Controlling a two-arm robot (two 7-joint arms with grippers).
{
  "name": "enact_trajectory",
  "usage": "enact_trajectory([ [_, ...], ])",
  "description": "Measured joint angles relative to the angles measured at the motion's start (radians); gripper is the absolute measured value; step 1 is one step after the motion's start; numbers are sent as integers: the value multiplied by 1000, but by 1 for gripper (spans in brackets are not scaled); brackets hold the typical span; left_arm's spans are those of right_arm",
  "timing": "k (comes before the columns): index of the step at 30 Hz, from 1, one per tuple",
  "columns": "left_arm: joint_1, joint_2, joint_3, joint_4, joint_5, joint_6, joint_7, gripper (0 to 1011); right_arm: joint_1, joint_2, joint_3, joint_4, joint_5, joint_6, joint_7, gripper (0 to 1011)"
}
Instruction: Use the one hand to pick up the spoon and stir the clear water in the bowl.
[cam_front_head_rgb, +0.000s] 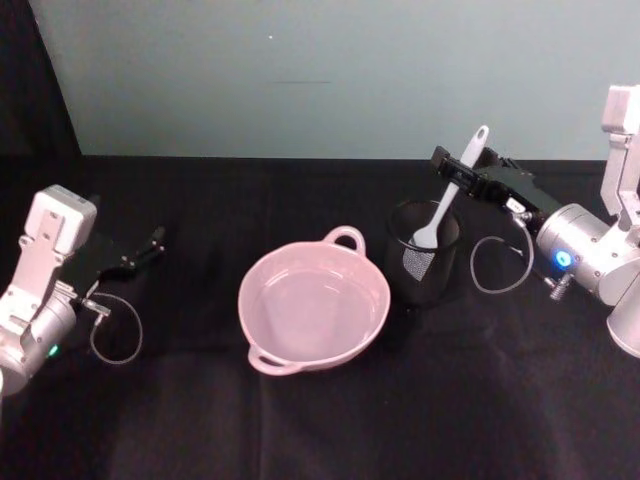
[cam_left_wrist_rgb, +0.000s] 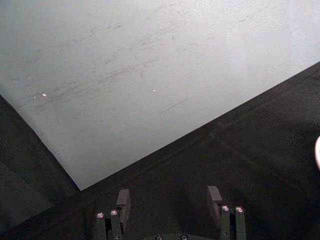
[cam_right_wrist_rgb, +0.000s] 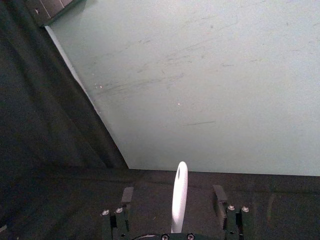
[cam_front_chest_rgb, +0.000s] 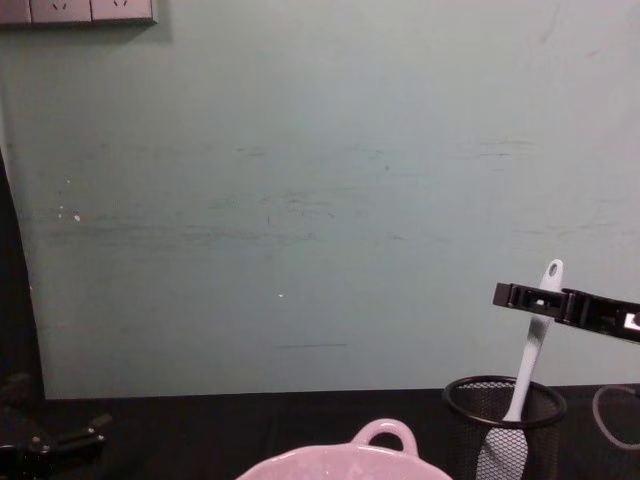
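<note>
The black-draped table (cam_front_head_rgb: 200, 420) carries the pale pink bowl (cam_front_head_rgb: 312, 308) at its middle, upright, with its loop handle toward the back wall. Any water in it is too clear to make out with certainty. Just beside the bowl, on the robot's right, stands a black wire-mesh cup (cam_front_head_rgb: 424, 262). The right hand (cam_front_head_rgb: 462, 165) has reached in level above this cup. In the right wrist view its fingers (cam_right_wrist_rgb: 127, 196) stand spread on either side of the handle and do not touch it. The spoon (cam_front_head_rgb: 428, 232) stands in the cup with its blade down against the mesh, and its slim handle leans up and back between those fingers, the holed end poking out above them. The left hand (cam_front_head_rgb: 150, 245) lies parked low at the table's left edge, well apart from the bowl, also spread. The step in hand looks like the pick-up, lined up but not yet gripped. The next move probably calls for pressing the fingers onto the handle and lifting straight up until the blade clears the cup's rim. The spoon then has to cross left over the bowl and be lowered into the water to stir.
</note>
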Motion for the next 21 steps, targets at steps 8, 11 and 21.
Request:
enact_trajectory([
  [8, 0, 0, 0, 0, 0, 0, 0, 1011, 0, 1, -1, 0, 2, 1, 0, 812],
  [11, 0, 0, 0, 0, 0, 0, 0, 1011, 0, 1, -1, 0, 2, 1, 0, 716],
  [21, 0, 0, 0, 0, 0, 0, 0, 1011, 0, 2, -1, -1, 3, 3, -1, 393],
])
